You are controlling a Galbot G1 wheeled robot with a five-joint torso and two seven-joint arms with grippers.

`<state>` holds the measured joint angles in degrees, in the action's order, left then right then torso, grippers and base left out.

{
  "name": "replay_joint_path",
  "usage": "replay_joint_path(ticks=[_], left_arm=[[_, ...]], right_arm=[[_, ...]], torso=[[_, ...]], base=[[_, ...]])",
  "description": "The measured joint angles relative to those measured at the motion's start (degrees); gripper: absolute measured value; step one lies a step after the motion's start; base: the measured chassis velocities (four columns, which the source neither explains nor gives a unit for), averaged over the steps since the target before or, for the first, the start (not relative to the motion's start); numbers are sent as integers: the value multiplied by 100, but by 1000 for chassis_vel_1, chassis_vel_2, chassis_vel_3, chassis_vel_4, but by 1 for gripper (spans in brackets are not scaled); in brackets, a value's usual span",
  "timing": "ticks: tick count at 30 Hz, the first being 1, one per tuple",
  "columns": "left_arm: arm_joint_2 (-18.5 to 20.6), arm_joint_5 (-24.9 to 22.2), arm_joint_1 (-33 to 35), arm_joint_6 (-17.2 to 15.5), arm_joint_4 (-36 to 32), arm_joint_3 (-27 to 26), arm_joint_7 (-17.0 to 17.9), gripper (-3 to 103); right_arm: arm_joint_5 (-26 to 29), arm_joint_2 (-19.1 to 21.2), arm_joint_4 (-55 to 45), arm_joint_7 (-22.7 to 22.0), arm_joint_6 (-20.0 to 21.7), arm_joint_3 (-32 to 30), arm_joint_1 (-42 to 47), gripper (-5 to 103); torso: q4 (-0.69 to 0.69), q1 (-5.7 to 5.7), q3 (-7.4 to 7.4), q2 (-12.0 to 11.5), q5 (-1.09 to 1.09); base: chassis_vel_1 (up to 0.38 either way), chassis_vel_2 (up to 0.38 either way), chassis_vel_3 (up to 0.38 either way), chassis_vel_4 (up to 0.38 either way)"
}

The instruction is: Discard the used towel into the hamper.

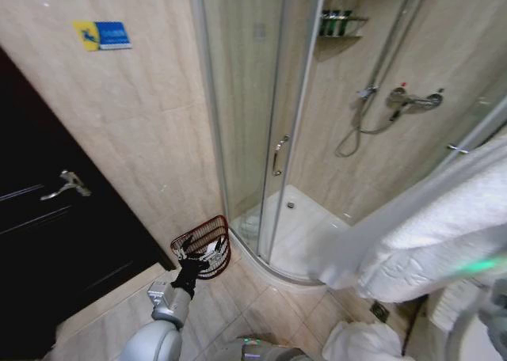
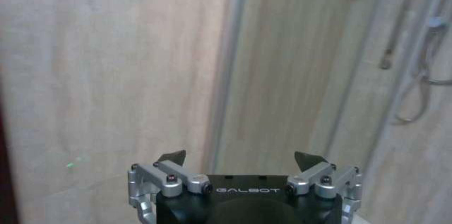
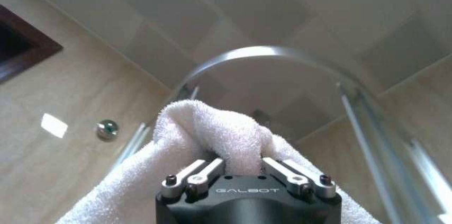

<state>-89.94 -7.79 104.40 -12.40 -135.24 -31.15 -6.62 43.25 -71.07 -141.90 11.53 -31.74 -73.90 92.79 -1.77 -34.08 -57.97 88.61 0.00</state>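
Right gripper [image 3: 240, 168] is clamped tight on a fold of the white towel [image 3: 211, 128]; the jaws pinch a bunched ridge that sticks up above the fingertips, and the rest of the cloth drapes down both sides of the claw. In the head view the towel [image 1: 444, 226] hangs big at the right edge, held high, level with the shower cubicle [image 1: 261, 100].

Left gripper [image 2: 240, 160] is wide open, holding nothing, fingertips well apart. Head view puts it [image 1: 198, 254] low, arm stretched forward and down, overlapping the hamper [image 1: 212, 236] in the view but well above and short of it.

The hamper, a reddish-brown wire basket, sits on the floor tiles [image 1: 261, 305] in the corner where the tiled wall meets the shower's glass door, upright so its mouth faces up.

Judgement: carry step, drop not yet done. To do it well, keep the pinch firm, bring the right arm across and down over the basket mouth, and lower enough that the trailing cloth goes inside the rim before letting go. The mouth is small against the bulky towel, so hanging edges could snag the wire.
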Motion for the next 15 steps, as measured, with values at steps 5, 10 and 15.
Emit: replay_joint_path(ticks=[5,10,15], left_arm=[[1,0,0,0,0,0,0,100],[0,0,0,0,0,0,0,100],[-1,0,0,0,0,1,0,100]], right_arm=[[-7,-24,-8,21,-1,4,21,8],[-3,11,-65,35,-5,7,51,8],[6,31,-102,22,-14,19,44,8]], torso=[[0,13,15,-24,0],[-1,18,24,-39,0],[1,20,25,-41,1]], base=[[96,121,99,102],[52,42,25,44],[41,21,-50,-22]])
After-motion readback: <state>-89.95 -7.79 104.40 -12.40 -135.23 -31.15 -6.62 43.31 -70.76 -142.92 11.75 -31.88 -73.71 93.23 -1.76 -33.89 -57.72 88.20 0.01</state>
